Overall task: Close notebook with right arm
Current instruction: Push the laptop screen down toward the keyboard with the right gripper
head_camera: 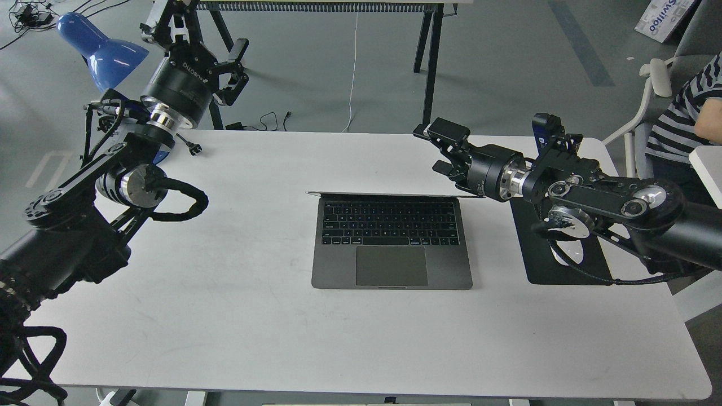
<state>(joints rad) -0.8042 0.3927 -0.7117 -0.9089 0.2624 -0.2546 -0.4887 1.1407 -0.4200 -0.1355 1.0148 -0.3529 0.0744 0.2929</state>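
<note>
Notebook (392, 239) lies open at the middle of the white table (254, 293), its lid seen edge-on. Just behind that lid edge hangs the right gripper (443, 152), fingers apart, holding nothing, near the notebook's back right corner.

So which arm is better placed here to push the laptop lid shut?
Right. The right gripper hangs just behind the notebook, near the lid's right corner. The left gripper is raised beyond the table's far left corner, beside the blue lamp.
</note>
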